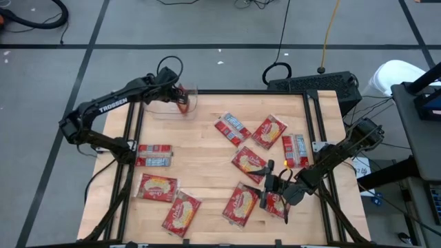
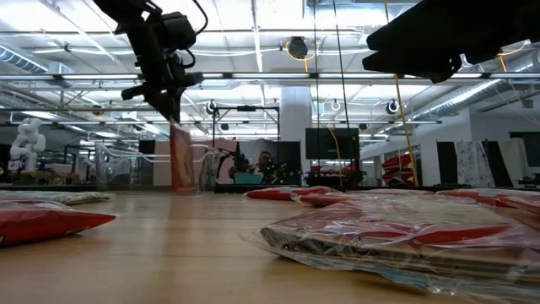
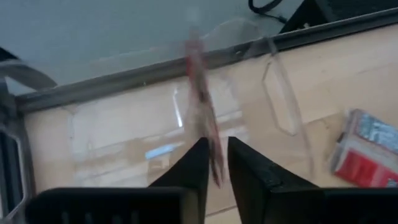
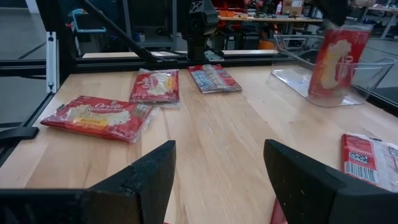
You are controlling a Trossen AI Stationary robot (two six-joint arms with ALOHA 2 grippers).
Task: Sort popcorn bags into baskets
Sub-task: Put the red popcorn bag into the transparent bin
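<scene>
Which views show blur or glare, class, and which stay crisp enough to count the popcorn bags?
High view: even light, the popcorn bags sharp and countable. Low view: the nearest bag soft with shiny wrap, ceiling lights glaring behind. Left wrist view: the upright bag smeared, the clear bin faint. Right wrist view: table bags crisp, right gripper fingers sharp.

A clear low-walled bin (image 1: 170, 103) sits at the table's far left corner, and one red popcorn bag (image 1: 183, 100) stands upright on edge inside it at its right end (seen edge-on from the left wrist, a thin red strip). Six red packets (image 1: 250, 163) with cream popcorn pictures lie flat and partly overlapping on the right half, two (image 1: 233, 129) showing grey-blue labels. Three more lie flat on the left side, one (image 1: 154, 156) label-up, two (image 1: 157, 187) picture-up near the front edge.
</scene>
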